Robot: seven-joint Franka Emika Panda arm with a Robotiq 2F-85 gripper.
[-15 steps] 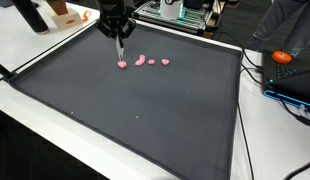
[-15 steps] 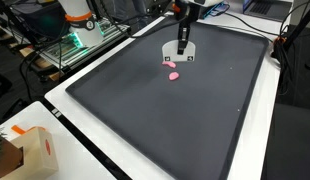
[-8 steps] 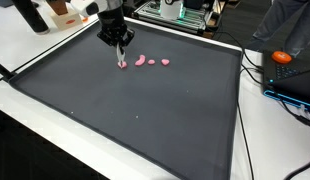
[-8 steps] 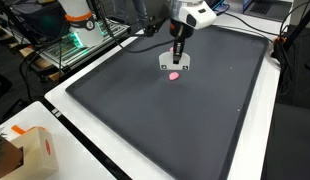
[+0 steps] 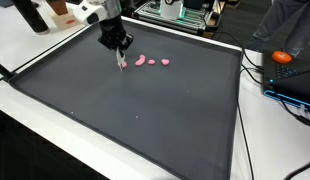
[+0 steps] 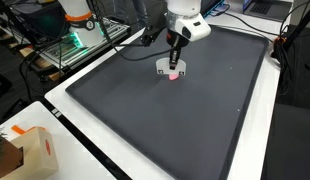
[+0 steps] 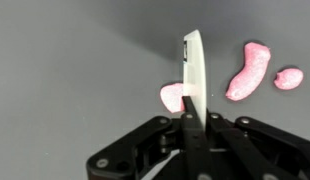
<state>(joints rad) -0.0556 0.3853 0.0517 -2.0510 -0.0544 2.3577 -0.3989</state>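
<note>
In the wrist view, a small pink lump [image 7: 172, 97] lies right against the left face of a thin white blade [image 7: 193, 70]. The fingers [image 7: 184, 127] are closed tight on this blade. Right of the blade and apart from it lie a long pink piece [image 7: 245, 72] and a small pink bit [image 7: 289, 78]. In an exterior view, all of them sit near the far edge of the dark mat [image 5: 145, 120].
</note>
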